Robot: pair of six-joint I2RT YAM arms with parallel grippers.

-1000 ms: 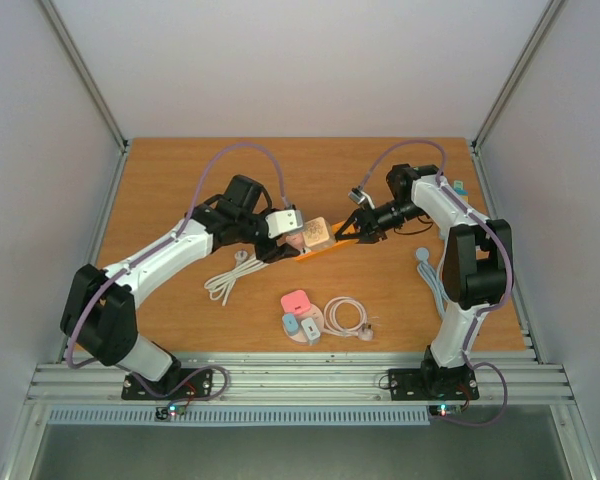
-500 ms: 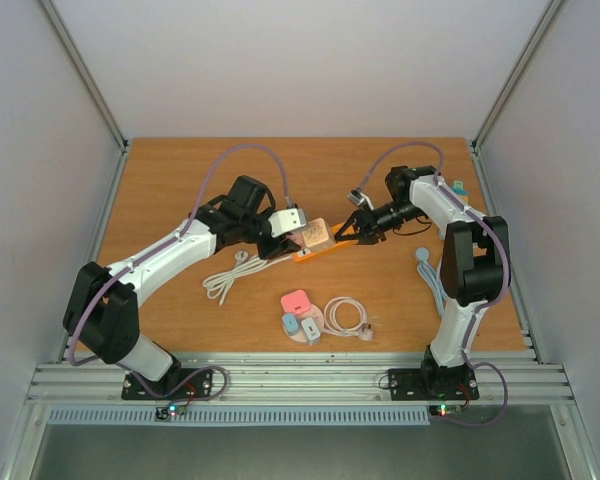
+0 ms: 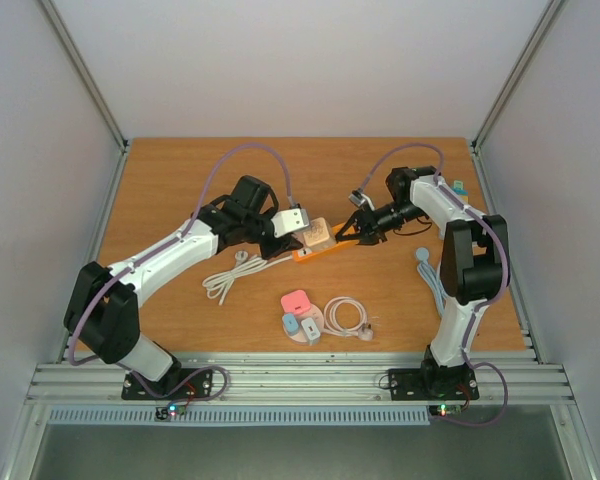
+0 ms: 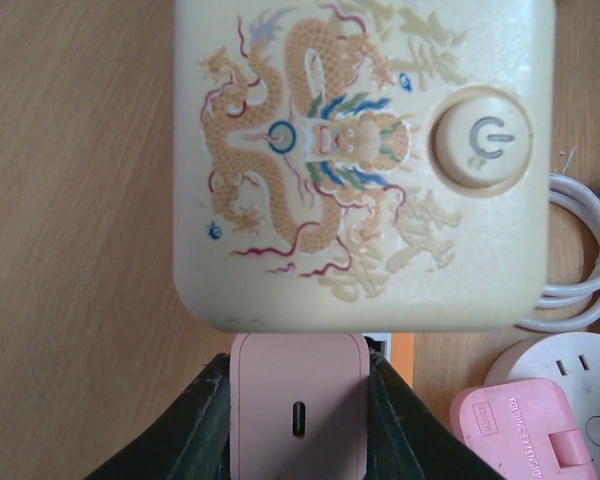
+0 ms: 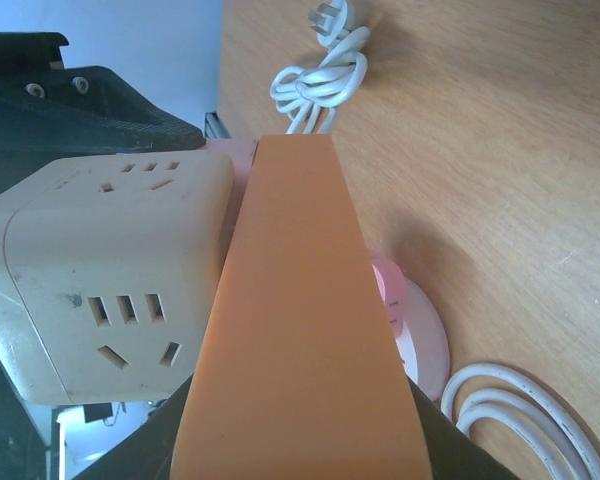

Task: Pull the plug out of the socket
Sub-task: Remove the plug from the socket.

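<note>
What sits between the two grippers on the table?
In the top view, the cream cube socket on the orange power strip lies between the left gripper, clamping a pink plug, and the right gripper.

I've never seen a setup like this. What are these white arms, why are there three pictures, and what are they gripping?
These are two robot arms bolted at the near edge of a wooden table, each ending in a two-finger gripper. The wide picture comes from a fixed camera overhead. The other two come from small cameras on the wrists, looking along the fingers.

The left gripper pinches a pink plug right beside a cream cube socket with a dragon print. What the plug is seated in is hidden. The right gripper clamps the orange power strip.

Also on the table are a white cable bundle, a pink charger and a looped cable.
</note>
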